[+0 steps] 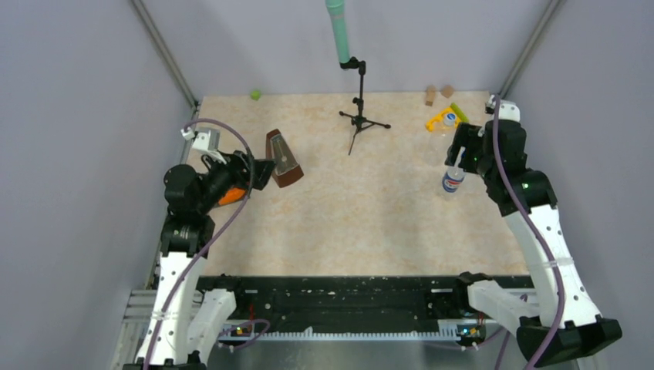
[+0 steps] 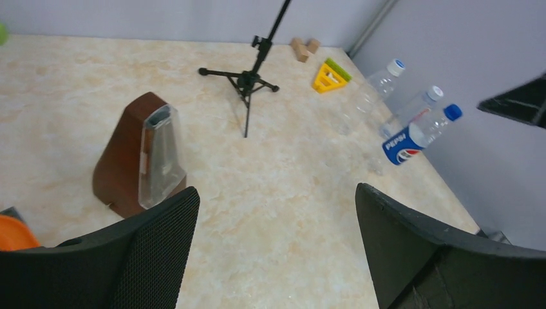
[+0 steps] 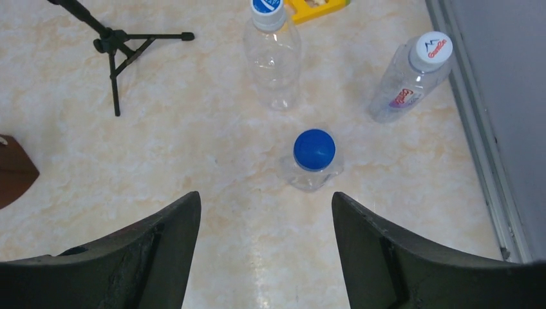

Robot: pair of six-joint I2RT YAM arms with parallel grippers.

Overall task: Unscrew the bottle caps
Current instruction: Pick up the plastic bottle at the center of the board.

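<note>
Three upright bottles stand at the table's right edge. The blue-and-white labelled bottle (image 1: 453, 182) (image 2: 404, 144) has a dark blue cap (image 3: 314, 149) (image 2: 452, 112). The plain clear bottle (image 3: 273, 58) (image 2: 375, 85) has a white cap (image 3: 267, 6) with a blue top. The bluish bottle (image 3: 402, 90) (image 2: 418, 106) has a white cap (image 3: 431, 50). My right gripper (image 3: 264, 196) (image 1: 456, 154) is open and empty, hovering above and just short of the blue cap. My left gripper (image 2: 275, 193) (image 1: 262, 173) is open and empty at the far left, beside the metronome.
A brown metronome (image 1: 283, 158) (image 2: 143, 154) stands next to the left gripper. A microphone tripod (image 1: 359, 112) stands at the back middle. A yellow triangular object (image 1: 443, 119), wooden blocks (image 1: 437, 93) and a green ball (image 1: 254, 95) lie along the back. The right wall rail (image 3: 476, 141) runs close to the bottles.
</note>
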